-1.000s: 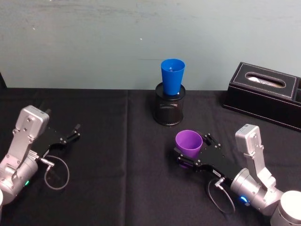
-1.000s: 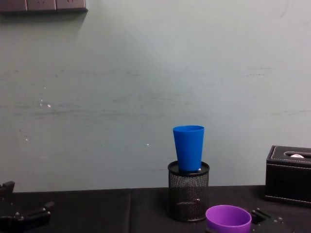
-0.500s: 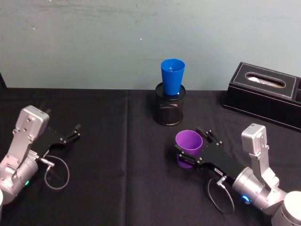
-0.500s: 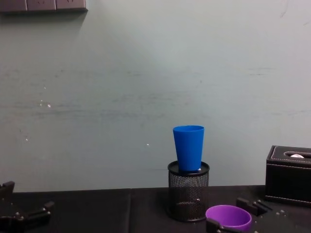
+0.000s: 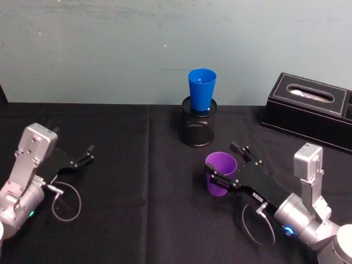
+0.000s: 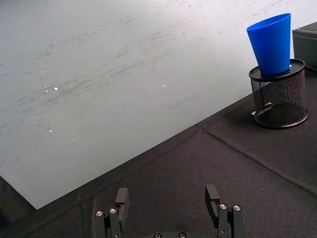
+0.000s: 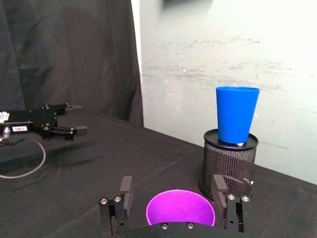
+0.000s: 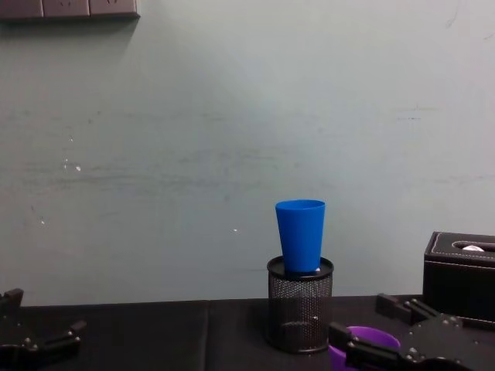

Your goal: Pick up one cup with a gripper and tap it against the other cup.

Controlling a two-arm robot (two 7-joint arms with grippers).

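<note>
A black-draped surface (image 5: 143, 220) stood before a pale wall. Nearest the robot, the right end effector (image 5: 228, 164) had its two flat black fingers spread wide on either side of the purple cup (image 5: 220, 173), one finger on the near side and one on the far side. Whether the fingers touched the cup's wall could not be told. The purple cup stood upright, mouth open upward, a little nearer the robot than the mesh pen holder (image 5: 198, 129) and slightly to its right. In the right wrist view the purple cup's rim (image 7: 181, 208) sat between the two fingers (image 7: 126, 191).

Well to the left of the pen holder, the left end effector (image 5: 85, 155) rested low over the surface, fingers parted and holding nothing.

Farther back, the blue cup (image 5: 201, 88) stood upright on the mesh pen holder, its narrow base resting on the holder's flat, closed top. To the right of the pen holder lay a black tissue box (image 5: 308, 110), close to the wall.
</note>
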